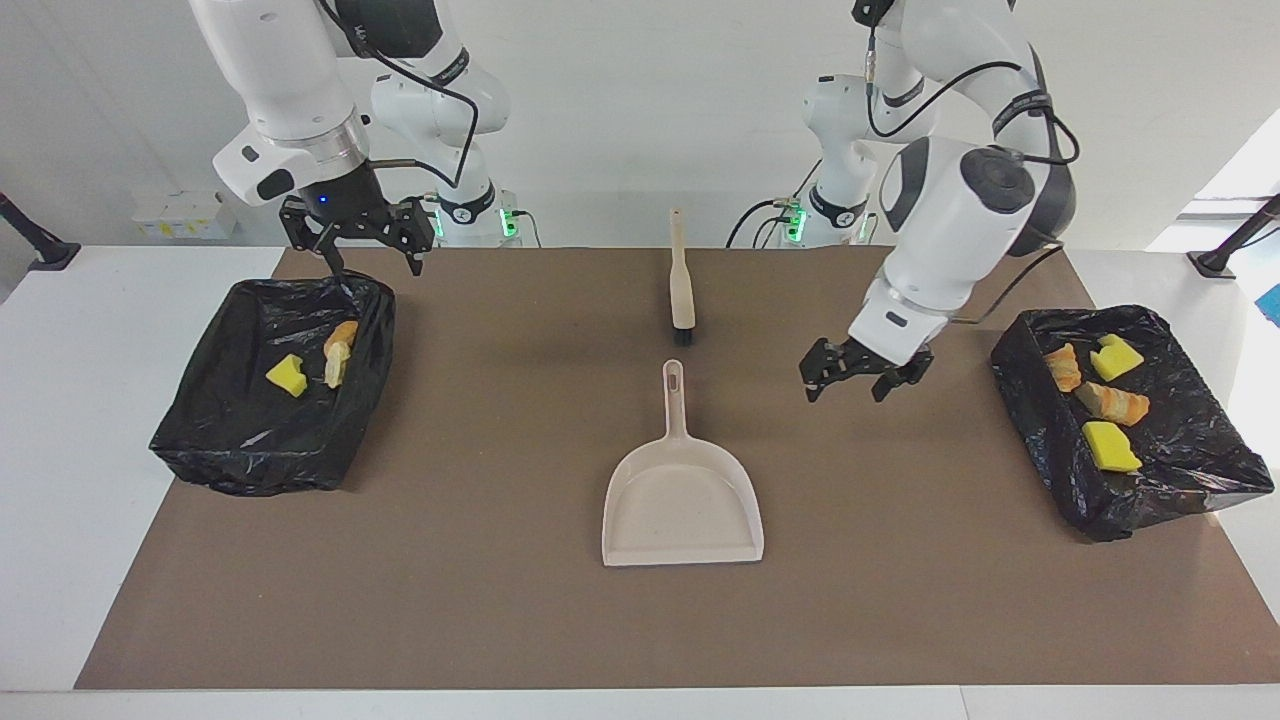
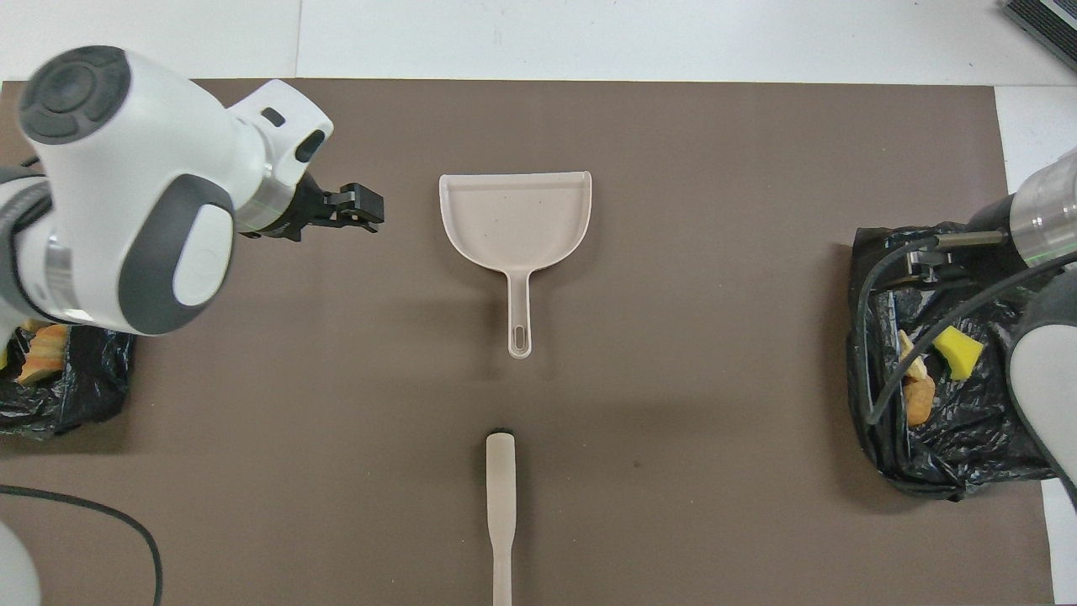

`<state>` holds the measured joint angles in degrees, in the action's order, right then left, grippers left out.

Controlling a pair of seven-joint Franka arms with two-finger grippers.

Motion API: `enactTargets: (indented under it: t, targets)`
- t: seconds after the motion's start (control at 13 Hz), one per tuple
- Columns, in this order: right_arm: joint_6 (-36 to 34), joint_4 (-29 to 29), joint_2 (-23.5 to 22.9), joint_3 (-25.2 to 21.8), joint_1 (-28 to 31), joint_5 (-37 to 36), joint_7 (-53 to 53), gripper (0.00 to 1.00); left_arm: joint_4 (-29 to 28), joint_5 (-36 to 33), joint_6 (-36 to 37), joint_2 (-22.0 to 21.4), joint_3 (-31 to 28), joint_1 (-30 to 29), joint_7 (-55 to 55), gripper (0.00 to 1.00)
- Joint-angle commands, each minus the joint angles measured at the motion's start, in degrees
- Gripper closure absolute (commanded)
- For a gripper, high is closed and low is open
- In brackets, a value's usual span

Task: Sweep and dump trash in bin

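All the trash lies in two black-lined bins. The bin [image 1: 200, 440] at the right arm's end holds a yellow sponge chunk [image 1: 286, 375] and a bread piece [image 1: 340, 352]. The bin [image 1: 1190, 480] at the left arm's end holds two bread pieces [image 1: 1112, 403], two yellow sponges [image 1: 1110, 446]. My right gripper [image 1: 372, 262] is open and empty, over the first bin's edge nearest the robots. My left gripper [image 1: 845, 388] is open and empty, over the mat between the dustpan and the second bin.
The beige dustpan [image 1: 683, 500] lies empty in the middle of the brown mat [image 1: 480, 600], handle toward the robots. The beige brush [image 1: 682, 285] lies nearer to the robots, in line with it. Both show in the overhead view, dustpan [image 2: 515, 215] and brush [image 2: 501, 513].
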<state>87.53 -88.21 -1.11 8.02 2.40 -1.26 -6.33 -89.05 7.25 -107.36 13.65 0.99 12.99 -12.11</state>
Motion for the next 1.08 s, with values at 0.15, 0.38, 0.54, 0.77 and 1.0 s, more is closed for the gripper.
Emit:
enactTargets:
  t: [0.15,0.38,0.54,0.77,1.0]
  targets:
    - [0.80,0.05,-0.03,0.50,0.50,0.38,1.06,0.00,-0.60,-2.84,10.30,-6.17,0.06,-8.58,11.22,0.00]
    - [0.80,-0.12,0.15,0.15,0.68,2.57,0.62,0.00,-4.28,-3.12,12.26,-11.35,-0.11,-10.53,17.71,0.00]
    - [1.06,-0.56,0.32,-0.03,0.68,2.67,0.45,0.00,-3.94,-3.20,13.05,-12.86,-0.20,-11.85,18.26,0.00]
    - [2.30,-1.00,0.50,-0.03,0.68,2.58,0.62,0.00,-5.24,-4.87,17.44,-16.45,-0.73,-11.94,18.44,0.00]
    - [2.30,-0.92,0.50,-0.03,0.68,2.58,0.80,0.00,-11.75,-5.93,12.28,-19.80,-0.73,-11.67,18.70,0.00]
